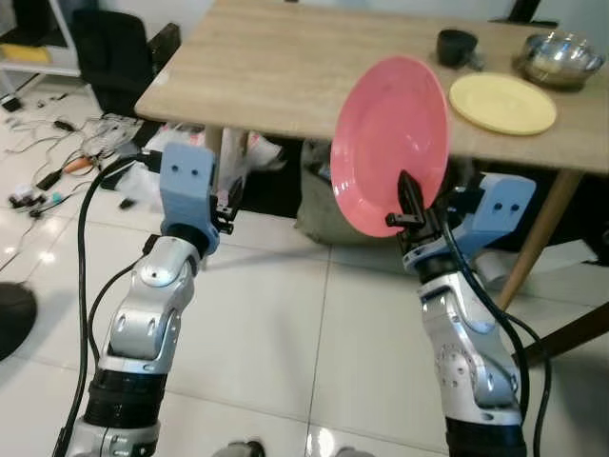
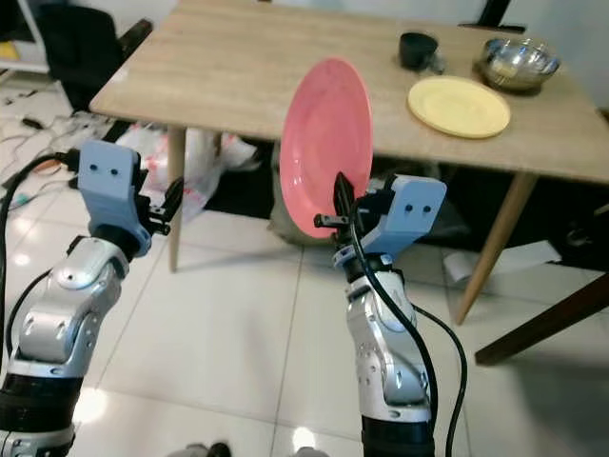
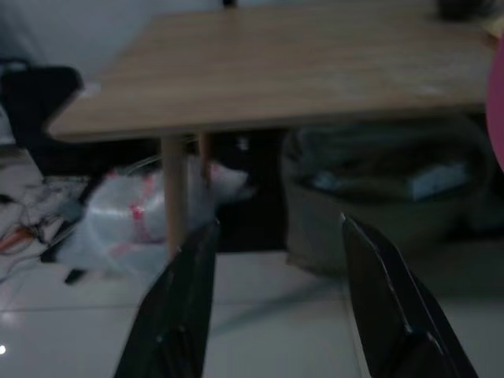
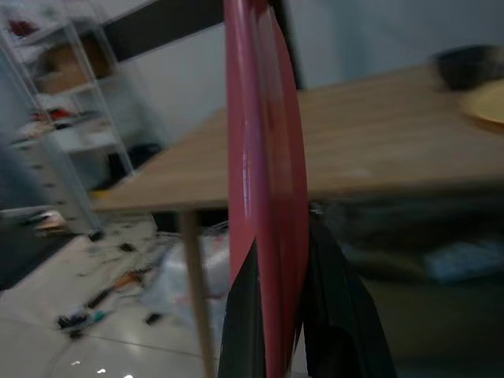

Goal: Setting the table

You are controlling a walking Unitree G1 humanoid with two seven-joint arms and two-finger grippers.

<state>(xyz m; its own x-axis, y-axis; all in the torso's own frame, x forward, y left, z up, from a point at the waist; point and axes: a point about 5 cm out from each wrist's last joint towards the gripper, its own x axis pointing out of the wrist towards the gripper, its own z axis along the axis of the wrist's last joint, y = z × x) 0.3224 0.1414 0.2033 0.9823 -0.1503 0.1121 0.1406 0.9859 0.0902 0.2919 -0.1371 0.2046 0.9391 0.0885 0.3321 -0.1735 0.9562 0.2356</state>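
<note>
My right gripper (image 1: 407,205) is shut on the lower rim of a pink plate (image 1: 392,143), holding it upright on edge in front of the wooden table (image 1: 285,67). In the right wrist view the pink plate (image 4: 260,181) stands edge-on between the two black fingers (image 4: 335,315). My left gripper (image 3: 276,307) is open with nothing between its fingers, raised in front of the table's near left corner, over the floor. On the table's right part lie a yellow plate (image 1: 502,103), a black cup (image 1: 457,46) and a steel bowl (image 1: 559,57).
Under the table sit plastic bags (image 1: 186,143) and a grey-green sack (image 1: 319,195). A black chair (image 1: 119,57) and loose cables (image 1: 57,152) lie at the left on the white tile floor. Another dark furniture leg (image 1: 571,333) crosses at the right.
</note>
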